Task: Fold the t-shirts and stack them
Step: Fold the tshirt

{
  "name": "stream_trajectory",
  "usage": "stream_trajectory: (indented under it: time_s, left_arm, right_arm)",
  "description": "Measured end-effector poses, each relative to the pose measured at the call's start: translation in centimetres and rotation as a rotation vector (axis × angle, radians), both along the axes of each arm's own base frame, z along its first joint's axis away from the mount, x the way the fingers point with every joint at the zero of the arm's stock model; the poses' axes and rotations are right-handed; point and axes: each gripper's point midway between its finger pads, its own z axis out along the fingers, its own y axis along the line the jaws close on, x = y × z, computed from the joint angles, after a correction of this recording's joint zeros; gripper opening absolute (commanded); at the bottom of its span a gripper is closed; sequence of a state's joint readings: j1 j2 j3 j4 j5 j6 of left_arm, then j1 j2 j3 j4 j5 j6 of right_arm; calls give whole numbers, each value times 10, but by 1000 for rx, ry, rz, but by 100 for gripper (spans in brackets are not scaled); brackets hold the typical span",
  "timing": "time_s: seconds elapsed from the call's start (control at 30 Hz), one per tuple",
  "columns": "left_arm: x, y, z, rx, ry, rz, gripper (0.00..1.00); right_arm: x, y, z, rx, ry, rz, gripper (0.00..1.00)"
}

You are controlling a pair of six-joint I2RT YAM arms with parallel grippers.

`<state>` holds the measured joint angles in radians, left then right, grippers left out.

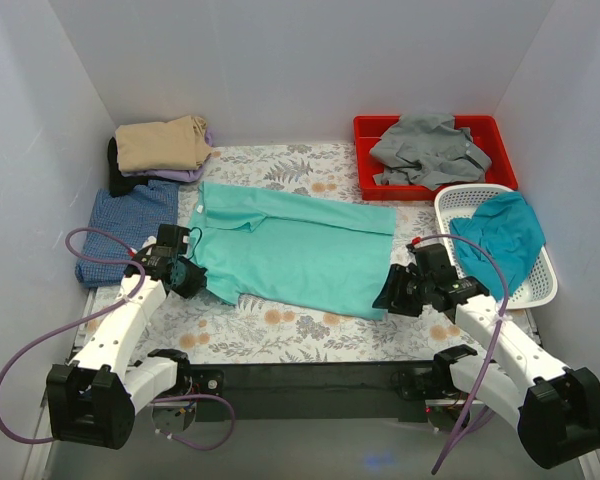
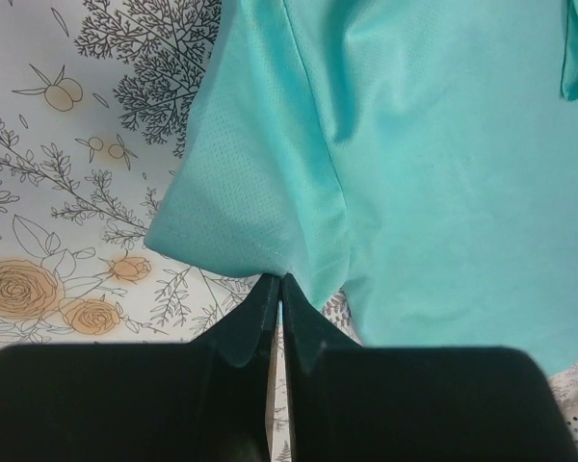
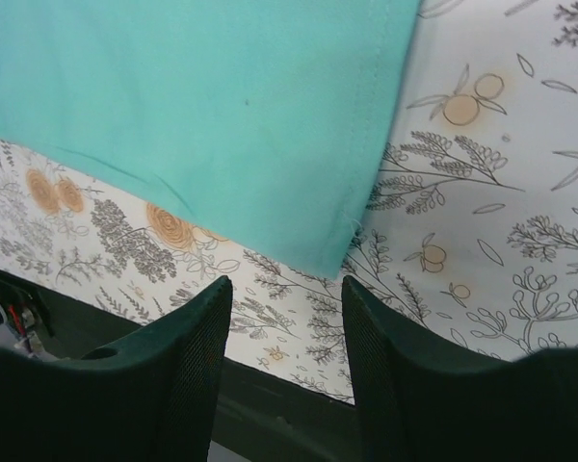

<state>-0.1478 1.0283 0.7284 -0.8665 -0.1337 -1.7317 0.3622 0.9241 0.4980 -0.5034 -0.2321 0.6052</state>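
Closed tight, the left gripper rests its tips at the dimpled sleeve hem of the mint green t-shirt, spread flat on the flower-printed bench; the right gripper gapes open just short of its stitched bottom corner. Farther back sit a folded tan t-shirt, a blue t-shirt, a crumpled grey t-shirt in a red bin and a teal t-shirt in a slatted white basket.

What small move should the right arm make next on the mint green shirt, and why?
Probably ease the right claw forward and close it on the hem corner of the flat mint green short-sleeved t-shirt: its jaws stand open, and that corner lies just ahead of them, ungripped.
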Motion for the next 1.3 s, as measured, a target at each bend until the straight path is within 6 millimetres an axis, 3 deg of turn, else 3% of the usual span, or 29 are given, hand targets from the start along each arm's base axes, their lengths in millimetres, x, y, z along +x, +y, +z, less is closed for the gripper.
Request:
stream_trajectory:
  time_s: [0.43,0.63,0.7,0.83,0.87,0.97,1.13,1.3]
  left_arm:
    - [-2,1,1,9,9,-5,0]
    - [-2,1,1,10,10,-5,0]
    - [-2,1,1,9,9,-5,0]
    - [-2,2,2,9,3,-4,0]
    - [-2,2,2,9,2,-4,0]
    - [-2,2,3,10,0,-3,0]
    - [-2,2,3,11,0,-3,0]
    - [-2,2,3,14,2,-4,0]
  right_arm:
    - [-24,-16,-36,-61,96,-53,57]
    - [-16,-8,-35,1,35,-62,56]
    - [-12,-4,-35,24,13,-66,51]
    - [-8,0,-39,48,7,-63,25]
    - [-10,2,-41,59,16,-62,14]
    - [-12,3,-45,69,21,-63,1]
    - [-12,5,-39,88,8,-55,1]
    - [-5,8,-12,96,-9,-53,1]
